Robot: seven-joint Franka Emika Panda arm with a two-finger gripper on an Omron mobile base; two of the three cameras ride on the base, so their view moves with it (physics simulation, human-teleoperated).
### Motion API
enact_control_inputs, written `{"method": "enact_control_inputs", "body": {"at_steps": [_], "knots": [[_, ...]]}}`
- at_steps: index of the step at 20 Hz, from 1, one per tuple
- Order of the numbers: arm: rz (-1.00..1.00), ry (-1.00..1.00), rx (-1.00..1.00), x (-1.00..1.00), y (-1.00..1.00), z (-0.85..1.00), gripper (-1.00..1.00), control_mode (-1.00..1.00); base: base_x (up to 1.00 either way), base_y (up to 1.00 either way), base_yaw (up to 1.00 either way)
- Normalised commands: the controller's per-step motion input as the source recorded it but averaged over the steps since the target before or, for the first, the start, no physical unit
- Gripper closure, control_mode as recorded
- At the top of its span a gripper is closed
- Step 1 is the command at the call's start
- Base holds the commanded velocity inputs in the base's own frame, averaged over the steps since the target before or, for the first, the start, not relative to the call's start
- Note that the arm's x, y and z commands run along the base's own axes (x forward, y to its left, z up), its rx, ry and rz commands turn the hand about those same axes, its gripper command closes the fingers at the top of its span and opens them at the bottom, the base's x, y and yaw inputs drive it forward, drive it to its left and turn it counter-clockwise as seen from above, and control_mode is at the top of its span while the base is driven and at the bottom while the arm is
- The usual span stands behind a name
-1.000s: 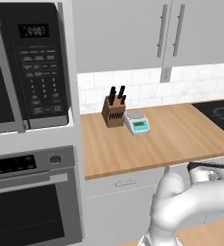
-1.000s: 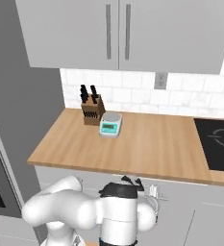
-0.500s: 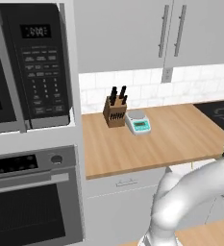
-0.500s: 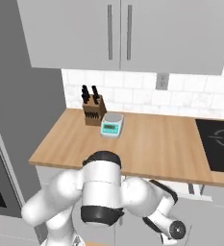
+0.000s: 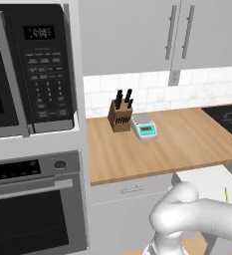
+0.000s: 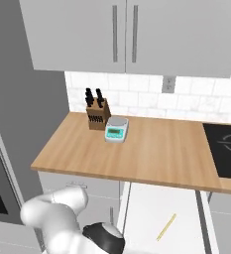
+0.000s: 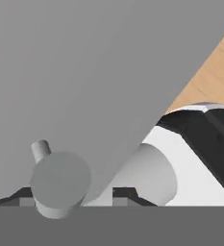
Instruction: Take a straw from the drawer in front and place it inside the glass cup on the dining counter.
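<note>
Down in open drawer (image 6: 159, 213), straw (image 6: 166, 227) lies flat: light, thin, slippery, crushable. You pinch mid-length, gently. Hand state: can't tell, tips hidden.

One straw (image 6: 166, 226) in one open drawer (image 6: 159, 208), one knife block (image 6: 97, 113), one kitchen scale (image 6: 116, 130), one wooden desk (image 6: 151, 151), one microwave (image 5: 30, 69), one oven (image 5: 35, 206), one cooktop (image 6: 225, 154), one wall outlet (image 6: 168, 84), two upper cabinet doors (image 6: 77, 34)
</note>
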Motion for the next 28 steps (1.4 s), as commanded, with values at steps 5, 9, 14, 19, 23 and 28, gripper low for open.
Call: {"method": "enact_control_inputs", "body": {"at_steps": [5, 9, 14, 19, 23, 28], "knots": [[0.00, 0.33, -0.05, -0.21, 0.20, 0.82, 1.00, -1.00, 0.00, 0.00, 0.00], [0.00, 0.59, -0.14, 0.68, 0.45, 1.00, 1.00, -1.00, 0.00, 0.00, 0.00], [0.00, 0.78, -0.17, 0.52, 0.35, 1.00, 1.00, -1.00, 0.00, 0.00, 0.00], [0.03, 0.64, -0.12, -0.39, 0.03, 1.00, -1.00, -1.00, 0.00, 0.00, 0.00], [0.05, 0.50, -0.10, -0.94, -0.03, 1.00, -1.00, -1.00, 0.00, 0.00, 0.00], [0.05, 0.27, -0.08, -0.47, 0.00, 1.00, -1.00, -1.00, 0.00, 0.00, 0.00]]}}
